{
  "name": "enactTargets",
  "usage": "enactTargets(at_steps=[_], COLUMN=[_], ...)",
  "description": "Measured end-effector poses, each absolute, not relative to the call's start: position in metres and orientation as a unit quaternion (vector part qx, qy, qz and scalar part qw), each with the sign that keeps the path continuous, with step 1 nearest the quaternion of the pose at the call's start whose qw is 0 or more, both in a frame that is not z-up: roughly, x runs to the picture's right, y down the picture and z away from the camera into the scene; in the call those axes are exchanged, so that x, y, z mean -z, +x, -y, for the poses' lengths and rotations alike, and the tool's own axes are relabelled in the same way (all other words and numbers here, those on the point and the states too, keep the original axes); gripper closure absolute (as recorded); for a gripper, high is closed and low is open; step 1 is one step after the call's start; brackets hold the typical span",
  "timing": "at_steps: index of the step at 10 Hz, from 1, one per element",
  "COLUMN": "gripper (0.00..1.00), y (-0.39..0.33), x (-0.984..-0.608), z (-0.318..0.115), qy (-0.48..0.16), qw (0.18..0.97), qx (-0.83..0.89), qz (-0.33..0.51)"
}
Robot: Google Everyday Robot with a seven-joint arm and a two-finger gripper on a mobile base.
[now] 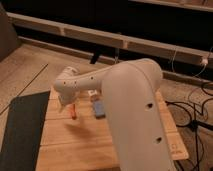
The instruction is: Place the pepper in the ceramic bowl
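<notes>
The pepper (pixel 73 112) is a slender red-orange piece lying on the wooden table (pixel 75 145), near its left side. My gripper (pixel 64 101) is at the end of the white arm (pixel 120 95), just above and left of the pepper's upper end. It does not touch the pepper. The ceramic bowl is hidden or out of view, probably behind the arm.
A blue block (pixel 98 108) lies right of the pepper, partly under the arm. A dark mat (pixel 20 130) covers the floor left of the table. Cables (pixel 192 107) run on the floor at the right. A low ledge (pixel 75 32) runs behind.
</notes>
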State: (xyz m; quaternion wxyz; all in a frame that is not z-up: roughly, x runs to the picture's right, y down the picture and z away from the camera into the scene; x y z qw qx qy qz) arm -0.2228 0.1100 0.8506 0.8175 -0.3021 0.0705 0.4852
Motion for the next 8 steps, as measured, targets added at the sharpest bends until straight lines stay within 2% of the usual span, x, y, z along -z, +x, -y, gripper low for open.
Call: enactTargets(at_steps=[8], gripper=[0.35], y=[-0.235], x=[-0.895], z=[-0.132], qy=[-0.351], qw=[0.790], qx=[-0.486], qz=[-0.129])
